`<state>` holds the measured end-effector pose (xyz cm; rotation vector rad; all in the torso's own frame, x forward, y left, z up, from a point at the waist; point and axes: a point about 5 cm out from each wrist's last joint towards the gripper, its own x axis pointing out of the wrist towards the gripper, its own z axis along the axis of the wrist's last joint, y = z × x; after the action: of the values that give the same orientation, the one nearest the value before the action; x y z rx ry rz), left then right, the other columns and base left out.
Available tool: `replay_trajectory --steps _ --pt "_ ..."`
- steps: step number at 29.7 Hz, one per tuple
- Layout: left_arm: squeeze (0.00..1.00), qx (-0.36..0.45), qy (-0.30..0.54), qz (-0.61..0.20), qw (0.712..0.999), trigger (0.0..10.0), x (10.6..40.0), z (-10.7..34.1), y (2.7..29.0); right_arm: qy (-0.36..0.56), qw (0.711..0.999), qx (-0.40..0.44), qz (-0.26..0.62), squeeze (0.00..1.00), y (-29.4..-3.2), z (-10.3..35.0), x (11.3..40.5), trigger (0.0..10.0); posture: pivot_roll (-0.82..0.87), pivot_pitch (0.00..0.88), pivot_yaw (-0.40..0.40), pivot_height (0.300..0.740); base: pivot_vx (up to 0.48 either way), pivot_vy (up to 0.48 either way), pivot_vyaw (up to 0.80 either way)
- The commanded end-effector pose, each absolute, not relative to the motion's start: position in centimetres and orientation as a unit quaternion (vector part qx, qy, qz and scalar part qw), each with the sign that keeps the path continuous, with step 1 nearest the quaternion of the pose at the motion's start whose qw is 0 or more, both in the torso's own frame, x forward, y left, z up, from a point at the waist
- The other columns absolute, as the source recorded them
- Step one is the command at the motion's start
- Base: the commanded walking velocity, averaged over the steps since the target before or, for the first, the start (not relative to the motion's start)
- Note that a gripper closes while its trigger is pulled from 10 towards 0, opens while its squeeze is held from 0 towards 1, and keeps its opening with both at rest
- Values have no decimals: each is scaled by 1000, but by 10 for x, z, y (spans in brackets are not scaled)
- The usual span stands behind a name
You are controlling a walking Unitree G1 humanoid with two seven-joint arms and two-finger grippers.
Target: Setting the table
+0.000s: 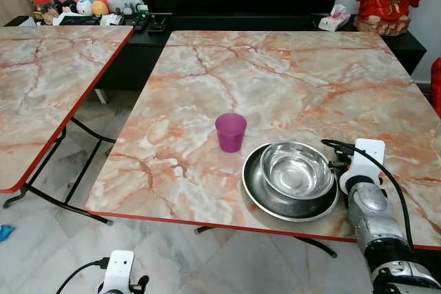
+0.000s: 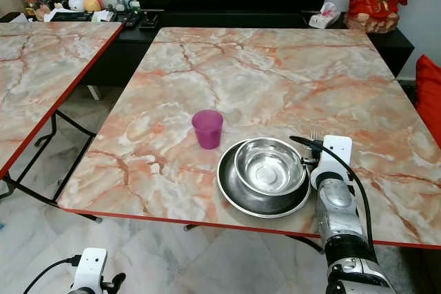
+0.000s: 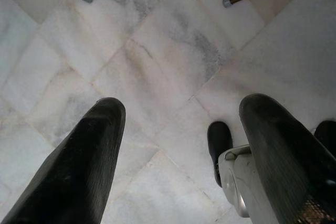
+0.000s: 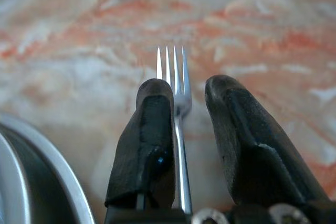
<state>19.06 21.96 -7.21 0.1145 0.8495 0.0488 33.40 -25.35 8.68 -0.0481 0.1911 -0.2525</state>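
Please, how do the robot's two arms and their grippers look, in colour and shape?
The right arm is ribbed silver metal with a white wrist block and a looping black cable. The left gripper and right gripper each have two long, matte black, round-tipped fingers.

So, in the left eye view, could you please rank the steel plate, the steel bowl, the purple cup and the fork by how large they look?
1. Steel plate, widest.
2. Steel bowl, sitting in the plate.
3. Purple cup, beside the plate.
4. Fork, just its tines peeking past the right gripper, so its full size is unsure.
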Motion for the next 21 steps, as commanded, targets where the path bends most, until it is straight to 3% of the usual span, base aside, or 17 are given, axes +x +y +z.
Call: replay_trajectory --steps 1,14,21 --pt "0 61 417 25 906 10000 189 -72 223 57 990 -17 -128 0 -251 99 337 10000 64 29 48 740 0 0 0" --pt "0 59 412 28 909 10000 190 -72 224 -74 990 -14 -120 0 -231 128 321 10000 61 4 38 740 0 0 0" --pt "0 56 415 30 908 10000 186 -73 224 -98 987 -7 -126 0 -224 133 308 10000 59 0 25 740 0 0 0"
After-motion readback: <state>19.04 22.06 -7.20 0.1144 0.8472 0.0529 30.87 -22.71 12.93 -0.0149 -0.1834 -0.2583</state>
